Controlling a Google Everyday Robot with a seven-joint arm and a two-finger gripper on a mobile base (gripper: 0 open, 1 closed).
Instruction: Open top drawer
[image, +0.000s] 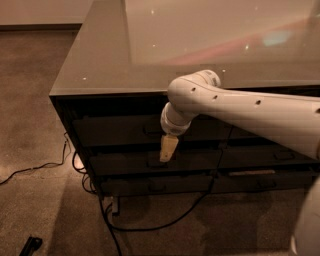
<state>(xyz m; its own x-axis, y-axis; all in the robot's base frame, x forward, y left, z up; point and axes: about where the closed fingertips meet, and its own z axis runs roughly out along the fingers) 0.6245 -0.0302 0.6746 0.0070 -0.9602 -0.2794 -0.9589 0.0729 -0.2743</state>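
Note:
The top drawer (112, 131) is the dark front panel just under the counter top, in the left stack. It looks shut, flush with the cabinet face. Its small loop handle (151, 131) shows at the panel's centre, partly behind my wrist. My white arm reaches in from the right. My gripper (168, 149) hangs down in front of the cabinet, just right of and below the handle, over the gap between the top drawer and the second drawer (125, 162). It holds nothing that I can see.
A glossy counter top (200, 45) covers the cabinet. A third drawer (150, 185) lies lowest, and a matching stack (270, 156) stands to the right. Black cables (150, 226) trail over the carpet below and to the left. A small black object (31, 246) lies at the bottom left.

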